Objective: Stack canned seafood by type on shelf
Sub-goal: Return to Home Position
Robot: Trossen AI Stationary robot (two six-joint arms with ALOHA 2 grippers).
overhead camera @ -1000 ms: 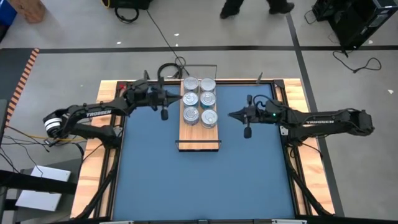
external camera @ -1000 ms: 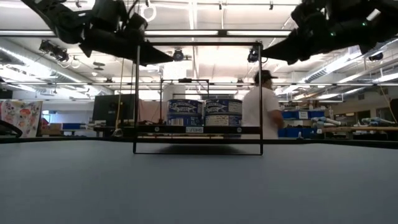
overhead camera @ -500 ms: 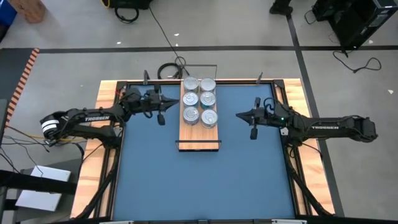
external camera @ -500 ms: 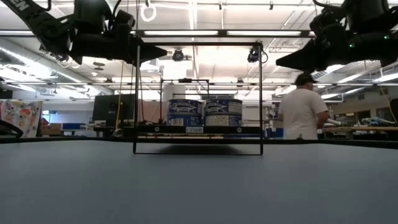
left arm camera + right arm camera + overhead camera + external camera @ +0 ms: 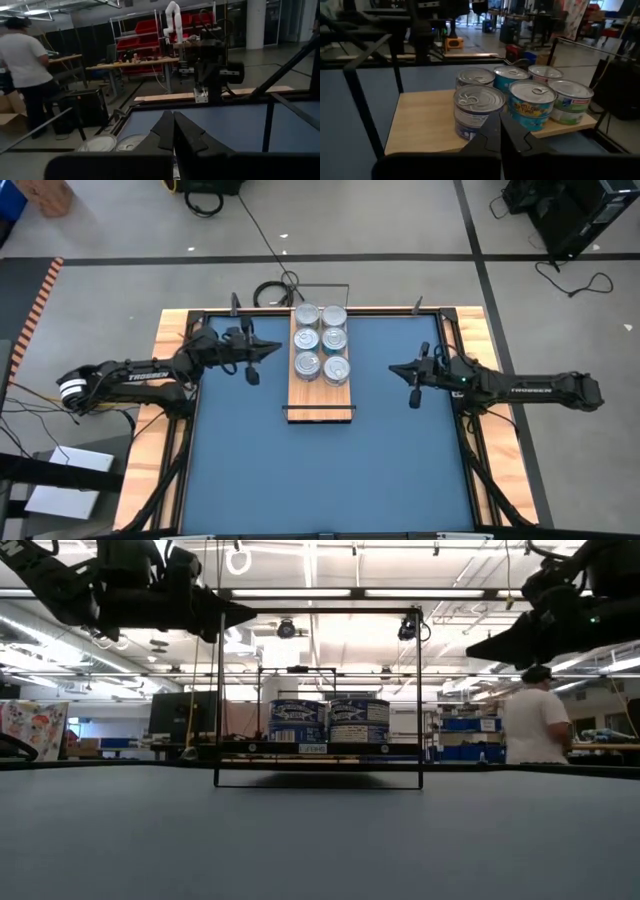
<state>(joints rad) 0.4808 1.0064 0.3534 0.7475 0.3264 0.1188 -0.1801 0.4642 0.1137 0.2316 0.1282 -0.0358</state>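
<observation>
Several short round tins (image 5: 320, 340) with silver tops stand in two rows on the far half of the light-wood shelf board (image 5: 320, 398). The right wrist view shows them close, some teal-sided (image 5: 532, 105), one blue-and-white (image 5: 477, 112). My left gripper (image 5: 274, 348) hovers left of the shelf, shut, pointing at it. Shut too, my right gripper (image 5: 392, 368) hovers right of the shelf. Both hang high above the table in the low view, the left gripper (image 5: 245, 613) and the right gripper (image 5: 475, 643). Neither touches a tin.
Thin black frames rise at the shelf's near end (image 5: 318, 610) and far end. The blue table (image 5: 320, 470) lies open on the near side of the board. Wooden rails (image 5: 170, 350) border the table. A person (image 5: 535, 725) stands in the room beyond.
Both arms have drawn back from the shelf. The left gripper moved toward the table's left edge, the right gripper toward its right edge, and both stayed shut. The tins have kept their places. The person in the background walked to the right.
</observation>
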